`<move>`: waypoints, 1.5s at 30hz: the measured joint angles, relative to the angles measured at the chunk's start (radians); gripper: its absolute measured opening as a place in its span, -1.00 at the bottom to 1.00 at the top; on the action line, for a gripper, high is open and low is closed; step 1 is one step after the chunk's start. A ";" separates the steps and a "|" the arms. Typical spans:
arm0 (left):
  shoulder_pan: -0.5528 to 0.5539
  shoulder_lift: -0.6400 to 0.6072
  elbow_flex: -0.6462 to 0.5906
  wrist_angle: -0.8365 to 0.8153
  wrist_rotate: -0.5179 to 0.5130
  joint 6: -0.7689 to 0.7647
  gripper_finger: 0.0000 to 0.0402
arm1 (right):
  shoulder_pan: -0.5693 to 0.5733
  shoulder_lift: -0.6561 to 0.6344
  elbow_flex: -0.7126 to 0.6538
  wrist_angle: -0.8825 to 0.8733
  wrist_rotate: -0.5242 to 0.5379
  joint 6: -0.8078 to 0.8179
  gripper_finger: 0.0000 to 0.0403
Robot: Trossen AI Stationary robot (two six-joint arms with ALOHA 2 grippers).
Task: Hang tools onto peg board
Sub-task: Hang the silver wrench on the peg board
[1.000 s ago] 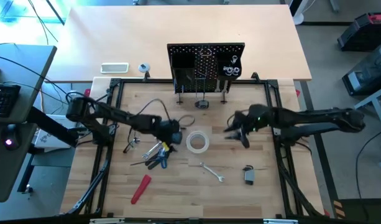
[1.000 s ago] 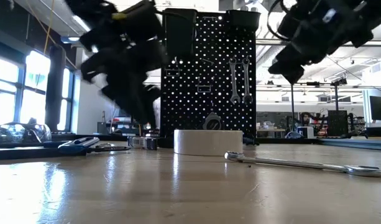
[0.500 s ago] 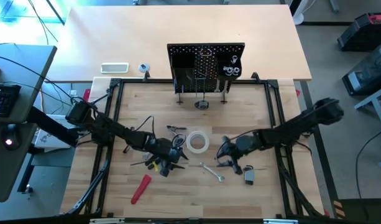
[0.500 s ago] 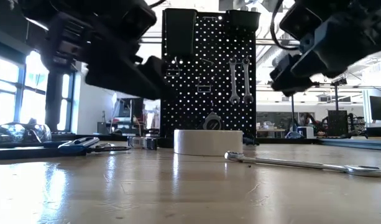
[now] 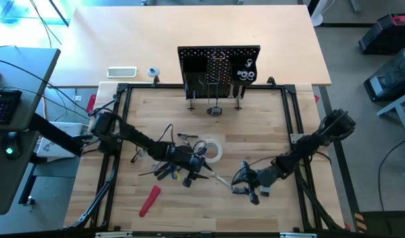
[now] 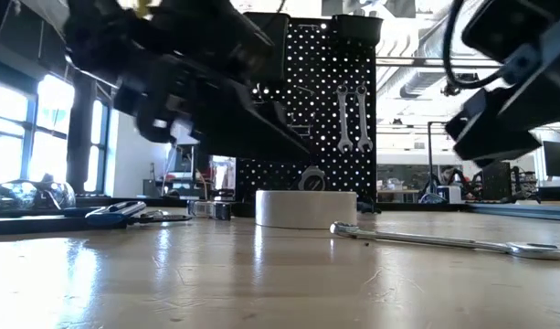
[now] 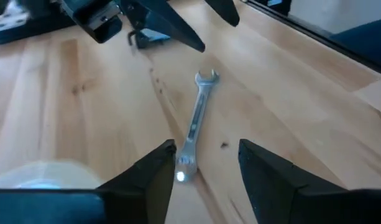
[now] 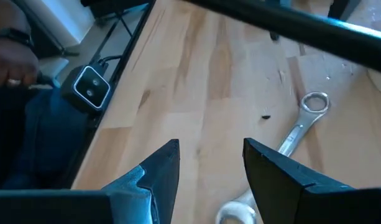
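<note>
A silver wrench (image 5: 223,180) lies flat on the wooden table, near the front. Both grippers hang close over it. My left gripper (image 7: 206,149) is open, and its fingers stand on either side of the wrench's ring end (image 7: 181,175) without touching it. My right gripper (image 8: 212,146) is open over the wrench's other end (image 8: 232,214). The white tape roll (image 5: 212,149), the blue-handled pliers (image 5: 166,172) and the red-handled tool (image 5: 149,200) lie on the table. The peg board (image 5: 219,69) stands upright at the far side, and two wrenches (image 6: 352,119) hang on it.
A black frame (image 5: 116,132) borders the work area. A small black tool lies by the tape roll. The small tape measure (image 5: 265,190) sits just beyond my right gripper. A person's hand (image 8: 10,62) shows past the table's edge in the right wrist view.
My right gripper has swung from beside the tape roll toward the table's near edge and down, ending over the wrench. My left gripper has gone toward the right and near edge, tipping closer to level, up to the wrench's other end. The tools have kept still.
</note>
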State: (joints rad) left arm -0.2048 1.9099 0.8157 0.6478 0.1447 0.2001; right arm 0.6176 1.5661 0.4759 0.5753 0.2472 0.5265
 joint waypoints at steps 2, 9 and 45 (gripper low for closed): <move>0.003 0.034 0.035 -0.025 0.008 0.029 -0.24 | 0.031 0.000 0.000 -0.001 0.044 0.033 -0.15; 0.024 0.144 0.143 -0.134 0.067 0.082 -0.40 | 0.090 0.000 0.000 -0.013 0.150 0.095 -0.15; 0.060 0.151 0.179 -0.134 0.113 0.177 -0.82 | 0.098 0.000 0.000 -0.078 0.207 0.102 -0.15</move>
State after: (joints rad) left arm -0.1448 2.0608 0.9951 0.5142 0.2577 0.3775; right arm 0.7155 1.5661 0.4763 0.4969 0.4542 0.6289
